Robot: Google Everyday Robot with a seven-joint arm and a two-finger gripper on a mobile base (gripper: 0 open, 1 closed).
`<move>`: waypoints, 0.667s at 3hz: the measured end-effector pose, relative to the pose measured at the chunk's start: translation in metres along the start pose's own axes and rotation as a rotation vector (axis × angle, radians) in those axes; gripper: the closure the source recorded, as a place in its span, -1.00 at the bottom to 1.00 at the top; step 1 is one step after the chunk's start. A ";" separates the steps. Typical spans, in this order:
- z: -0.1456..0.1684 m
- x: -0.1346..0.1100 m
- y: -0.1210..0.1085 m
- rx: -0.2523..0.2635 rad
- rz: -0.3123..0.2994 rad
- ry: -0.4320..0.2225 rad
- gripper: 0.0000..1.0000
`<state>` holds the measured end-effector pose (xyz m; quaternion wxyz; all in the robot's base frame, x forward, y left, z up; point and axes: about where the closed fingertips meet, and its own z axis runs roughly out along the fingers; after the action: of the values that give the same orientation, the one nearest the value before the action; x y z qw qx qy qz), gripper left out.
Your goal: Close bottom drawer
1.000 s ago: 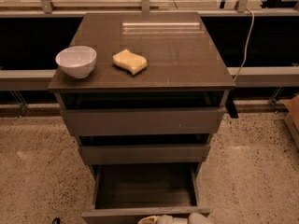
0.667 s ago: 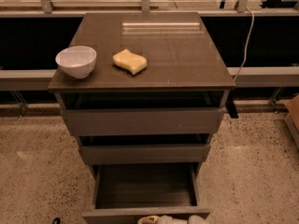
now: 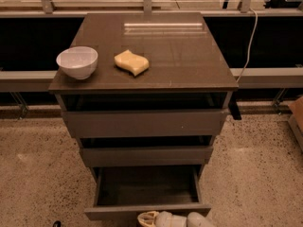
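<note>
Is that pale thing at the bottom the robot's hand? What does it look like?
That is the gripper, at the bottom edge in front of the bottom drawer. Only its top shows: smooth, rounded, pale grey-white parts, one cream-tinted on the left. No cables or markings visible.

Recorded: bottom drawer (image 3: 118, 212), dark grey-brown, plain; worktop (image 3: 184, 56), glossy brown; bowl (image 3: 77, 62), white; sponge (image 3: 131, 62), pale yellow; floor (image 3: 38, 169), beige, dark-speckled. Pincer (image 3: 171, 219), pale grey and cream, was seen at the lower edge, just in front of the drawer.

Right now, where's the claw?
Bottom centre of the camera view: the claw sits just in front of the front panel of the open bottom drawer.
</note>
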<state>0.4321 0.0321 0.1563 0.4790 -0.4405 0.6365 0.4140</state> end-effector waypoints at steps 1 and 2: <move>0.016 -0.010 -0.020 -0.017 -0.017 -0.006 1.00; 0.033 -0.021 -0.043 -0.038 -0.032 -0.017 1.00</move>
<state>0.4844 0.0549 0.1658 0.4827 -0.4559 0.6173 0.4221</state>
